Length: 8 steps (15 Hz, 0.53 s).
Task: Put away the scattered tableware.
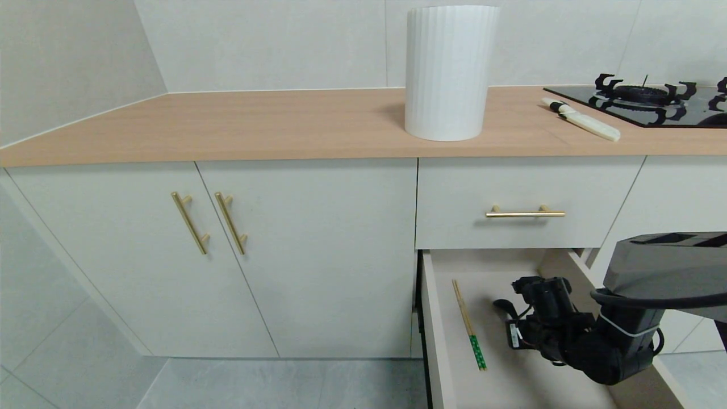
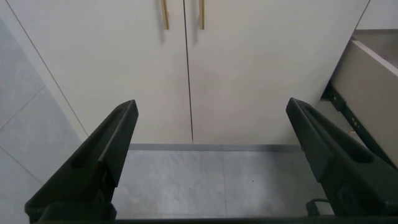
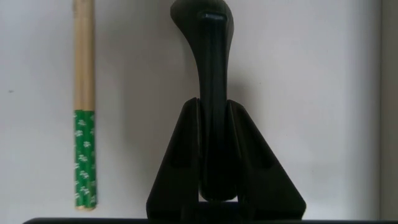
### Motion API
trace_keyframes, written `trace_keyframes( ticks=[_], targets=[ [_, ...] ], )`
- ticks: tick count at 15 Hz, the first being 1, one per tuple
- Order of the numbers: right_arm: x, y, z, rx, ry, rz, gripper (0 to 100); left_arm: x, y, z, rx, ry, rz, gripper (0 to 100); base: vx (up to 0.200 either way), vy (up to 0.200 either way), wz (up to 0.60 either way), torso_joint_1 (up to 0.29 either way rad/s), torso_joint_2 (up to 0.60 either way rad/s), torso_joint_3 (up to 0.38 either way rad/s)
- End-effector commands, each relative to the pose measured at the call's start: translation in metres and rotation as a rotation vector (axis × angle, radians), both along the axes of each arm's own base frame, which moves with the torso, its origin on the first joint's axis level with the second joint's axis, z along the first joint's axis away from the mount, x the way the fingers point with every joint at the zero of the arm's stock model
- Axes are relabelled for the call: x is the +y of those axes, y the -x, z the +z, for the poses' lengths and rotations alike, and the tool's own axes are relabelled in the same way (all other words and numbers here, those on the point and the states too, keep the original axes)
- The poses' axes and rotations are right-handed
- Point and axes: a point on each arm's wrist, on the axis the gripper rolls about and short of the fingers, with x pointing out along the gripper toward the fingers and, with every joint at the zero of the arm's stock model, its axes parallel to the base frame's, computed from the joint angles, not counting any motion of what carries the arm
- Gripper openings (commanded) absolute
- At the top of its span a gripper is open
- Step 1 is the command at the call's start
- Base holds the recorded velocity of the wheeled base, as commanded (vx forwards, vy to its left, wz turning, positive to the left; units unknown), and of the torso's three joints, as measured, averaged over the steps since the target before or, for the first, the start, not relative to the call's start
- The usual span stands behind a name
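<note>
At the lower right of the head view, the right arm bends down into the open drawer (image 1: 435, 341). The right gripper (image 1: 519, 318) has its jaws clamped on a black utensil (image 1: 502, 305), near the chopsticks (image 1: 468, 326) on the drawer floor. The left gripper (image 2: 211, 109) hangs low before the cabinet doors (image 2: 249, 68), jaws wide. Upper right, a knife (image 1: 580, 119) lies on the worktop (image 1: 255, 125).
</note>
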Motion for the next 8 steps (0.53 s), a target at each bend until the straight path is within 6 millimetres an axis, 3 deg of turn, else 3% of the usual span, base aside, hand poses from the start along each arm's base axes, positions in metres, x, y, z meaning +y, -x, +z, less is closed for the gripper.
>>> trace_keyframes(
  ticks=[1,5,6,8],
  targets=[
    [-0.0004,-0.0001,-0.0013,0.003,0.001,-0.002,0,0.0,0.0,0.0,0.0,-0.001,0.001,100,0.0,0.0,0.0,0.0,0.0,0.0],
    [-0.0003,-0.0004,-0.0011,0.002,0.001,-0.002,0,0.0,0.0,0.0,0.0,-0.001,0.001,100,0.0,0.0,0.0,0.0,0.0,0.0],
    [-0.0004,-0.0001,-0.0013,0.003,0.001,-0.002,100,0.0,0.0,0.0,0.0,-0.001,0.001,100,0.0,0.0,0.0,0.0,0.0,0.0],
    [-0.0004,-0.0001,-0.0013,0.003,0.001,-0.002,100,0.0,0.0,0.0,0.0,-0.001,0.001,100,0.0,0.0,0.0,0.0,0.0,0.0]
  ],
)
